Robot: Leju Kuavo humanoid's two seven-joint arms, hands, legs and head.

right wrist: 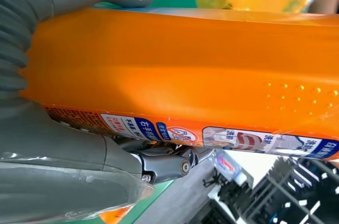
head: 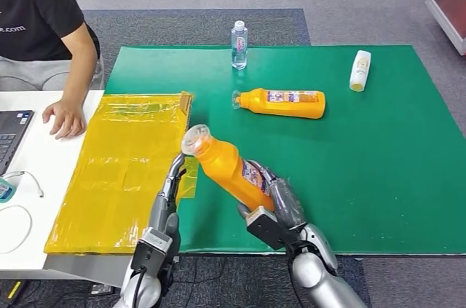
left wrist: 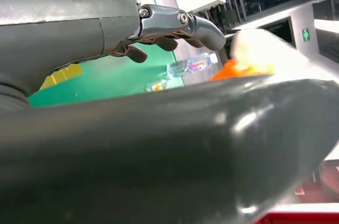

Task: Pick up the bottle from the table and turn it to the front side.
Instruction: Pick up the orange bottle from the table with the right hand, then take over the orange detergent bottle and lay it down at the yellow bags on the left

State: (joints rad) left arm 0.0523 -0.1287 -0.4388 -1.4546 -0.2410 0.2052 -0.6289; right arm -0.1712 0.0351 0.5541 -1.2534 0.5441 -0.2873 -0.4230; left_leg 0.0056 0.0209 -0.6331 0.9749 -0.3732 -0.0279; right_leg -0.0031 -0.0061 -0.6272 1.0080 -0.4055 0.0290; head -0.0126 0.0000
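Your right hand (head: 273,202) grips the orange bottle (head: 231,168) around its lower body and holds it off the worktop (head: 357,177), tilted, with its clear cap end raised and pointing toward the yellow plastic sheet (head: 124,170). In the right wrist view you can see the thumb wrapped over one side of the bottle (right wrist: 180,70) and the fingers (right wrist: 168,163) under the edge that carries the label strip (you can't make out what the print says). Your left hand (head: 167,199) holds nothing: its fingers are stretched out and apart, their tips close beside the bottle's cap, though you cannot tell from these views whether they touch it.

A second orange bottle (head: 281,103) lies on its side farther back on the green cover, cap toward the sheet. Behind it a small clear water bottle (head: 239,44) stands upright at the far edge. A white bottle (head: 360,70) lies well apart from these, toward the far right corner. A person's hand (head: 65,117) rests flat on the white desk (head: 49,170) beside a laptop (head: 11,137).
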